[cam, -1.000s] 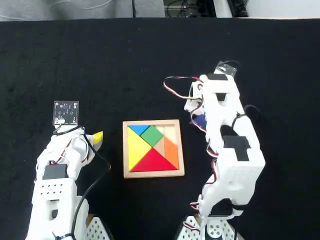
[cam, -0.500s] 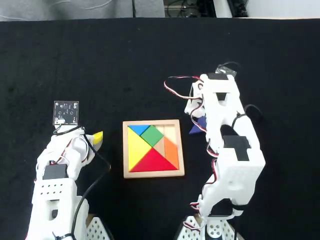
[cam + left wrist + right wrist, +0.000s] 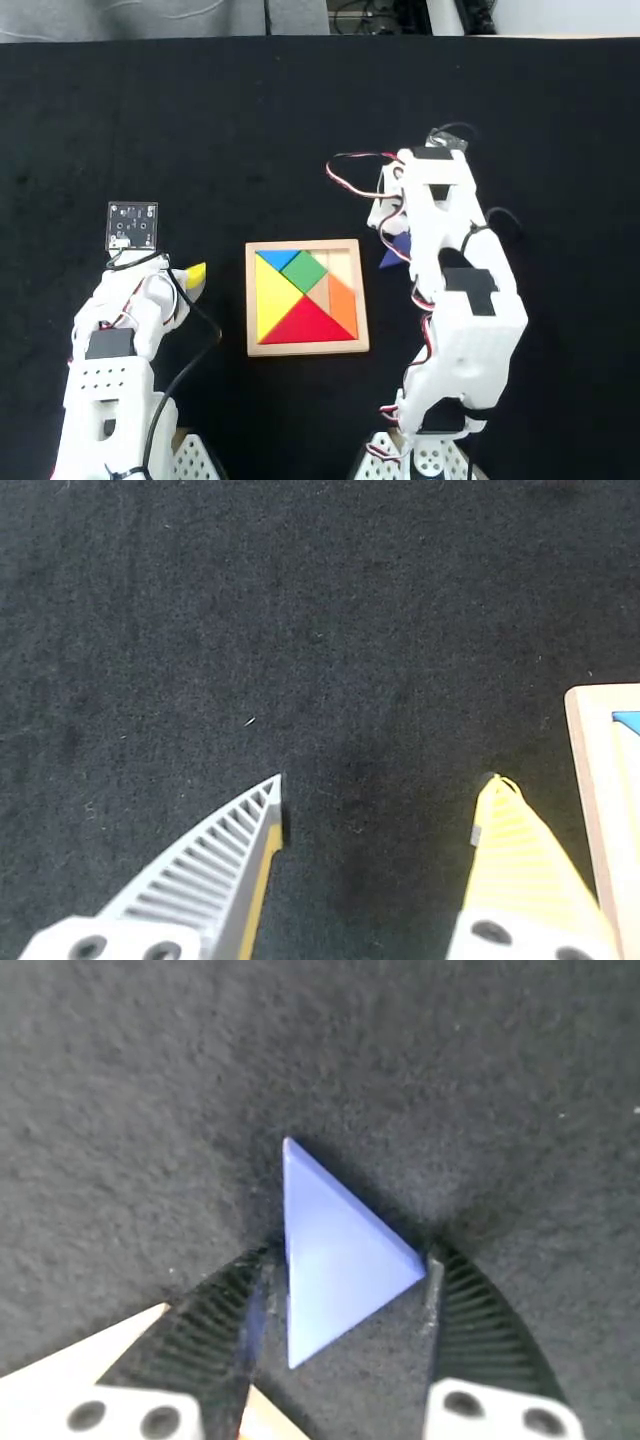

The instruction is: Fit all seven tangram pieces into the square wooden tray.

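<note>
The square wooden tray (image 3: 306, 346) lies in the middle of the black cloth, holding blue, green, yellow, red and orange pieces, with a pale strip at its right side. Just right of the tray's far corner lies a blue triangle (image 3: 392, 257), partly under the right arm. In the right wrist view the right gripper (image 3: 345, 1265) has a finger against each side of this blue triangle (image 3: 335, 1255), which rests on the cloth. The left gripper (image 3: 385, 780) stands open over bare cloth left of the tray edge (image 3: 592, 780); its yellow finger (image 3: 195, 273) points at the tray.
Black cloth covers the table, with free room behind the tray and on the far left and right. Red and white servo cables (image 3: 350, 165) loop out beside the right arm. The table's back edge (image 3: 300, 37) runs along the top of the high view.
The blue triangle beside the right arm has shifted slightly and shows more of its pointed shape than a second ago. The left arm and the tray have not moved.
</note>
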Controlling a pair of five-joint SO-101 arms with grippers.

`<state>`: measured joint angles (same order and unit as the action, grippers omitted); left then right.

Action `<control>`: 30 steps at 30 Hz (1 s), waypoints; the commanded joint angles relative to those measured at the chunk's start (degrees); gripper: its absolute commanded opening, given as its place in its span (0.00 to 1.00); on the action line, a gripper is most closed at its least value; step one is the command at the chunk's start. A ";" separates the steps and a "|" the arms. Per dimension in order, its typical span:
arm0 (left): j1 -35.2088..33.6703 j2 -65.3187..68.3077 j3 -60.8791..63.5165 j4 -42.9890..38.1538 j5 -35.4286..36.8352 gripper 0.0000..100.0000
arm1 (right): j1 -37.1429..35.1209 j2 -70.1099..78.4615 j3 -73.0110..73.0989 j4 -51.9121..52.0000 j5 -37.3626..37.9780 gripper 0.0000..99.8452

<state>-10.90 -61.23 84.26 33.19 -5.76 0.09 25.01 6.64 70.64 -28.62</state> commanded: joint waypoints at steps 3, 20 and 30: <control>0.57 -0.97 -0.40 -1.14 0.09 0.30 | -0.35 0.84 -3.65 -0.26 0.62 0.09; 0.57 -0.97 -0.40 -1.14 0.09 0.30 | -0.62 -0.92 -16.84 12.75 21.36 0.06; 0.57 -0.97 -0.40 -1.14 0.09 0.30 | -5.27 -2.42 -27.74 29.89 55.56 0.06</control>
<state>-10.90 -61.23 84.26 33.19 -5.76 -1.93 25.80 -18.51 98.24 21.05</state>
